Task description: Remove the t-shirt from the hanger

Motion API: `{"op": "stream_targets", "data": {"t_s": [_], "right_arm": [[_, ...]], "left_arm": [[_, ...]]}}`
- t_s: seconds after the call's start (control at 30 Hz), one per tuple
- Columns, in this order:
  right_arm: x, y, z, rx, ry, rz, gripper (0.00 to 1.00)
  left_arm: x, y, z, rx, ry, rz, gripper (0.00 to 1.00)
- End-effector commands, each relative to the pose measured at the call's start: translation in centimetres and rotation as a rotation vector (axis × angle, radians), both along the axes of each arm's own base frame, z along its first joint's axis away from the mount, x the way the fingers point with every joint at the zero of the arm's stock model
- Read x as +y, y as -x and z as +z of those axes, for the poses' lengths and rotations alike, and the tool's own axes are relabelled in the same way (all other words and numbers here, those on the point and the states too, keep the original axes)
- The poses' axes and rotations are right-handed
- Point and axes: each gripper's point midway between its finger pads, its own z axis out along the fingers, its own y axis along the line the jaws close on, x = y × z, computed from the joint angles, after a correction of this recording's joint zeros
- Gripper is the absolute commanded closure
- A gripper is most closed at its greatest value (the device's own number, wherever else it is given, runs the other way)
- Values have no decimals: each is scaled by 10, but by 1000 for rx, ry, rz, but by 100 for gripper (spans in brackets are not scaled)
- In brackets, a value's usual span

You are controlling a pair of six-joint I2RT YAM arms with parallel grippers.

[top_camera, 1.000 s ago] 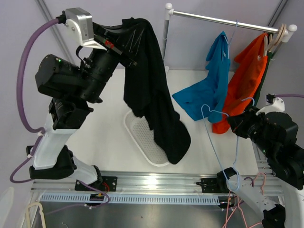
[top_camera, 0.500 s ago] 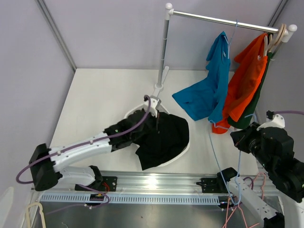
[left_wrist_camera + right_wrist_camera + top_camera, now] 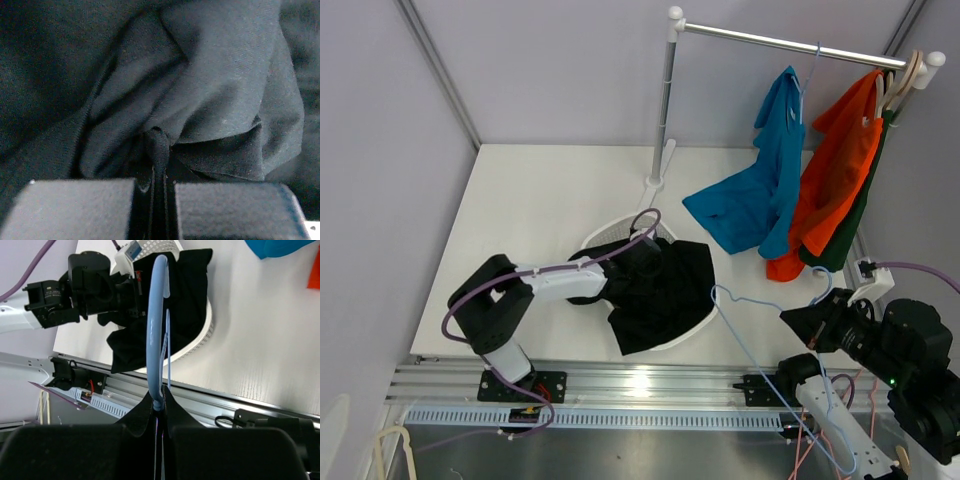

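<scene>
From above, the black t-shirt lies bunched in the white basket, one corner spilling over the basket's near rim. The left gripper reaches low into the basket and is lost in the cloth. Well to the right of the basket, the right gripper carries the bare blue hanger. Beyond the basket, a rack holds a blue shirt and an orange shirt.

On the left wrist camera, the jaws are pinched tight on a fold of the t-shirt.

On the right wrist camera, the jaws are closed on the hanger, with nothing draped over it.

The shirt looks free, so the drop-off seems the step in hand: next, the left jaws should let go and lift clear without dragging cloth out of the basket
</scene>
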Motion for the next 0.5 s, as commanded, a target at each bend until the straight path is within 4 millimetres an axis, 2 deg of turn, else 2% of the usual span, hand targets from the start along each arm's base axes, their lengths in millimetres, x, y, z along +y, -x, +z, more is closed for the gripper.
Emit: {"op": "stream_targets", "data": {"t_s": [0.0, 0.17, 0.2, 0.23, 0.27, 0.33, 0.37, 0.43, 0.47], "right_arm": [[1, 6, 9, -55, 28, 48, 100], [5, -1, 12, -68, 24, 58, 100], [6, -4, 15, -79, 19, 58, 100], [6, -8, 15, -78, 20, 54, 100], [8, -16, 24, -119, 10, 48, 100], [11, -32, 33, -166, 10, 43, 100], [14, -52, 43, -196, 9, 30, 100], [15, -79, 54, -234, 30, 1, 100], [20, -105, 65, -263, 32, -9, 100]], "left_arm": [[-2, -7, -1, 52, 70, 23, 99], [-3, -11, 16, 7, 88, 11, 98], [-2, -10, 17, 11, 81, 5, 87], [-3, -13, 20, 3, 74, 1, 30], [0, -12, 19, 11, 62, 10, 1], [4, -9, 23, 23, 45, 22, 1], [3, -10, 43, -12, 90, 22, 1], [8, -4, 62, -71, 144, 21, 0], [8, 0, 78, -113, 170, 7, 1]]}}
